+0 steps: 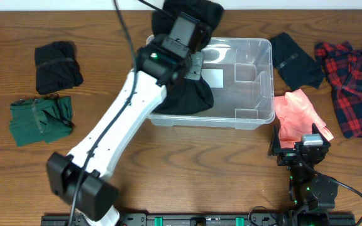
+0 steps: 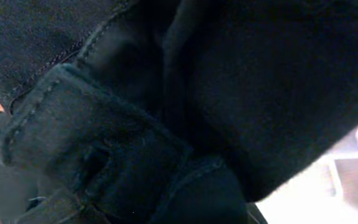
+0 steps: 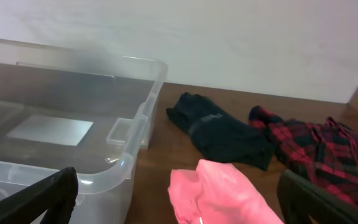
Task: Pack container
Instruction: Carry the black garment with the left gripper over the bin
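I'm dangling the garment, left tool clamped on it, over the container's left half, right tool idling wide and empty; releasing here risks draping it outside.

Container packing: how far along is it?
Done: nothing yet; the container looks bare inside. In hand: the left gripper holds a black garment at its left end. Left: black bundle, green bundle, dark garment, plaid shirt and pink cloth lie on the table; the right gripper sits open.
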Tool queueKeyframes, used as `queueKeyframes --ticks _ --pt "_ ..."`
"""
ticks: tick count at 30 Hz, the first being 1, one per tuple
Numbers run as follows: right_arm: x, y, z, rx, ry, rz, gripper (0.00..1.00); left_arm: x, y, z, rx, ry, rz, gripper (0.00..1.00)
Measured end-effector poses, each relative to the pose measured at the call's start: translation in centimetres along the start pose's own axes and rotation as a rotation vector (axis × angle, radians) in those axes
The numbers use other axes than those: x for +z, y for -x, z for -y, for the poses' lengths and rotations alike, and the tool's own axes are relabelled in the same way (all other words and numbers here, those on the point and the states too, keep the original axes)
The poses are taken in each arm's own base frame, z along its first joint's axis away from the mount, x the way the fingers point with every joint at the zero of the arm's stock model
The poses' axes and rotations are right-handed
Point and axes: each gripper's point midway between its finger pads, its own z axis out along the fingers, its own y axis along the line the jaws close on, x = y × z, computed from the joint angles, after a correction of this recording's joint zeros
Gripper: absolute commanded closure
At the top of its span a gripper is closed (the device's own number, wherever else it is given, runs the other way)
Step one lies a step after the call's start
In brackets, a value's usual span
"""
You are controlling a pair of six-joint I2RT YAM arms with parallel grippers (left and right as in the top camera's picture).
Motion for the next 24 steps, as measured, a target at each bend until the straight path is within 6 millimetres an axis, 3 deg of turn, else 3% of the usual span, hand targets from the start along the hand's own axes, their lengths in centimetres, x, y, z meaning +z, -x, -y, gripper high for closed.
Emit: queueKeyframes --ticks 9,24 --pt "0.0 0.0 0.0 0.0 0.0 0.0 0.01 2.1 0.1 1.0 0.009 -0.007 0.002 0.94" --pt "0.0 0.0 0.0 0.0 0.0 0.0 0.01 5.4 -2.3 0.9 -0.005 0.026 -0.105 0.94"
